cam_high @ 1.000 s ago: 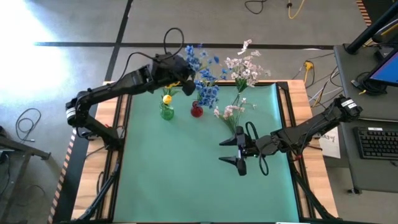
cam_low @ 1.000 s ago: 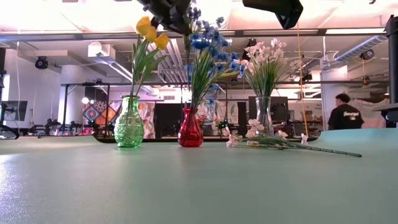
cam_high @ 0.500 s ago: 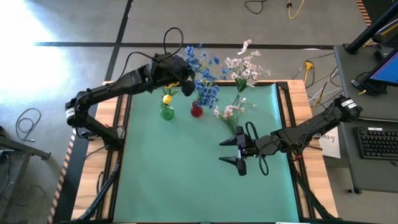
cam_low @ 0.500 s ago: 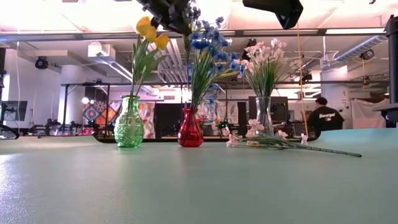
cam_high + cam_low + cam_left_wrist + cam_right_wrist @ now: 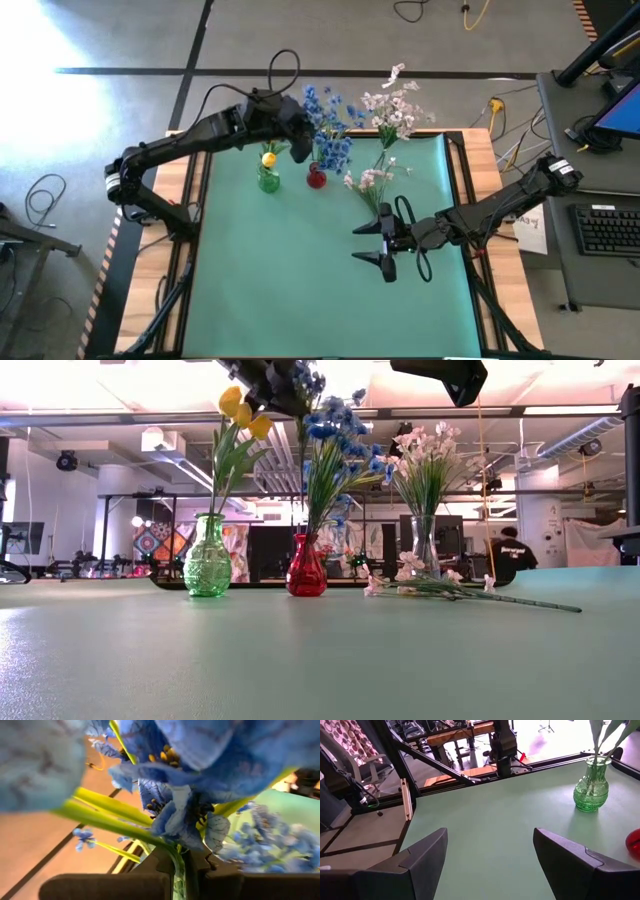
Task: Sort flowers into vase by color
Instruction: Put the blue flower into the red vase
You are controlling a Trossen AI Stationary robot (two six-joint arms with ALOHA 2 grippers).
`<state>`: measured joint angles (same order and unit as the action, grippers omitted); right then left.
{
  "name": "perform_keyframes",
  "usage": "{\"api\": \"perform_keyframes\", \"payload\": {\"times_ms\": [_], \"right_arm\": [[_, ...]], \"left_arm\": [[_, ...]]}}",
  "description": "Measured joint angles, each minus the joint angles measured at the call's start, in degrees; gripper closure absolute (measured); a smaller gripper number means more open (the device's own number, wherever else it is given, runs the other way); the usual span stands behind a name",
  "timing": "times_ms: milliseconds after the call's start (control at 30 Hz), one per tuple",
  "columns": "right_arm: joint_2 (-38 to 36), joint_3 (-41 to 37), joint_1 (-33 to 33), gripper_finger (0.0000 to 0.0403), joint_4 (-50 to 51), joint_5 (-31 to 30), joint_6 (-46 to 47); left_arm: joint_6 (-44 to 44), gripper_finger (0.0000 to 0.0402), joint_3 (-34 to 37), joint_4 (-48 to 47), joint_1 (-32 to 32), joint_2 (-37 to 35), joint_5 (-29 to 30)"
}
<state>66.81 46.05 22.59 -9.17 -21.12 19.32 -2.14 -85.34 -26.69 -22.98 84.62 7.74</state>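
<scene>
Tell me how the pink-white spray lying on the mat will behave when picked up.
The pink-white spray looks light: thin stem, small blossoms. The long stem will probably flex and droop at its blossom end if gripped near the far tip. It lies flat on the green mat, so rolling seems unlikely.

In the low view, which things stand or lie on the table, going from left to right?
Green vase with yellow flowers → red vase with blue flowers → clear vase with pink-white flowers → loose pink-white spray lying on the table.

table [image 5: 300,290]: green mat | green vase [image 5: 208,557] | red vase [image 5: 306,567] | clear vase [image 5: 425,548] | pink-white spray [image 5: 440,586] lying flat
</scene>
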Motion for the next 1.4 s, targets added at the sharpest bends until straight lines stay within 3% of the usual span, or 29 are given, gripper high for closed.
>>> {"api": "perform_keyframes", "payload": {"times_ms": [1400], "right_arm": [[0.0,-0.4,0.0,0.0115,0.0,0.0,0.1]], "left_arm": [[1.4,0.0401,3.1,0.1,0.3,0.0,-1.3]]}}
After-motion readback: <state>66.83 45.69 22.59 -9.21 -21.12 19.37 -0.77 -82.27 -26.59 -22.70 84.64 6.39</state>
